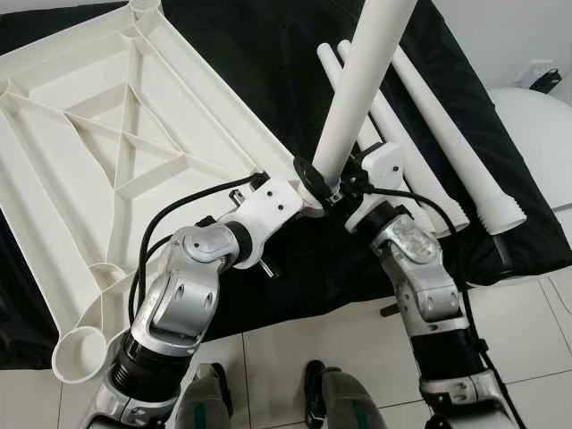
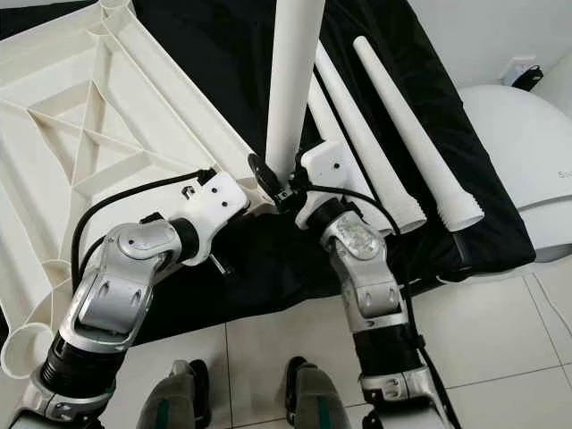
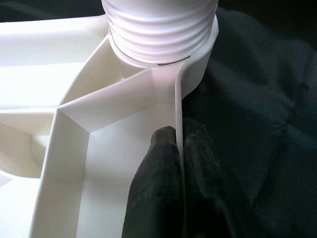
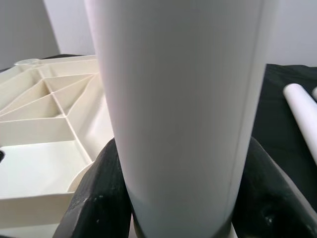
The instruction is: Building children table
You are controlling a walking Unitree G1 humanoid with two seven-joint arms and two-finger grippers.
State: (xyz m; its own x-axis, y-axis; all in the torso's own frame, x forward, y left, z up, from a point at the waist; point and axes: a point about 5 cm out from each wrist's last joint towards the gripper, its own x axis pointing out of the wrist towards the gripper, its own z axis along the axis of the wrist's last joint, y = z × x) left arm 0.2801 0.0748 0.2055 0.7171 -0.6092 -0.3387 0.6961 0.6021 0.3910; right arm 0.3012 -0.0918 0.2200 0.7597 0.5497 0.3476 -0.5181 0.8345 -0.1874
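Upturned white tabletop fills the frame's left, on black cloth. Right gripper clamps the upright table leg at centre, its threaded end at the corner socket. Left gripper pinches the tabletop's edge rib. Spare legs lie upper right.
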